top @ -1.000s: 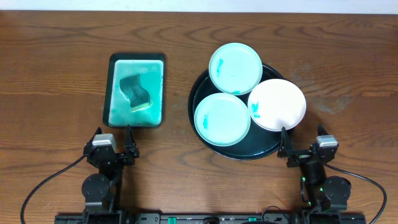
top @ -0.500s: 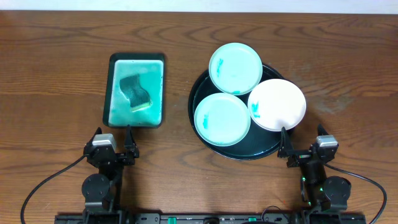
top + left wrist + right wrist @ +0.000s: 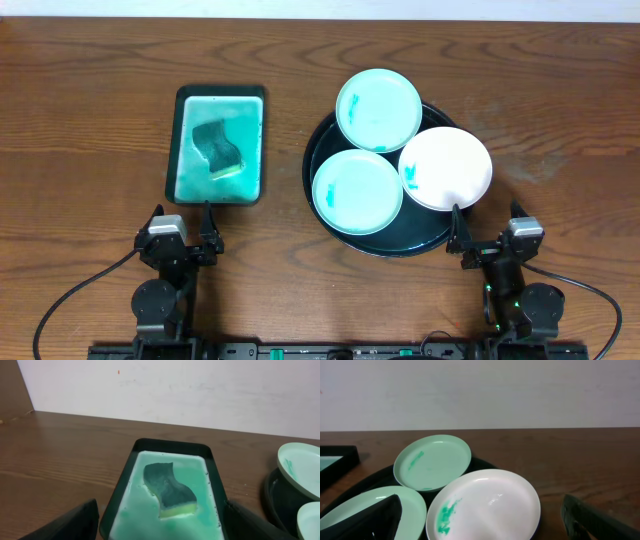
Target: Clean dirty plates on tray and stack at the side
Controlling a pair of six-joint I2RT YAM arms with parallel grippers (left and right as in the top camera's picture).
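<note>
At the counter's near edge the left end effector (image 3: 182,218) and right end effector (image 3: 485,222) sit wide open and empty, so I'd send the left to pinch the sponge (image 3: 218,148) at its waist while the right steadies one of the plates (image 3: 357,191) on the round tray (image 3: 420,236).

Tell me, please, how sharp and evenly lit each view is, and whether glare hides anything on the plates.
Overhead: even, soft light, crisp grain on the table, no glare on the plates. Left wrist: the sponge is fairly sharp, the near fingers dark and blurred. Right wrist: a faint highlight on the whitest plate, yet its green smear reads clearly.
</note>
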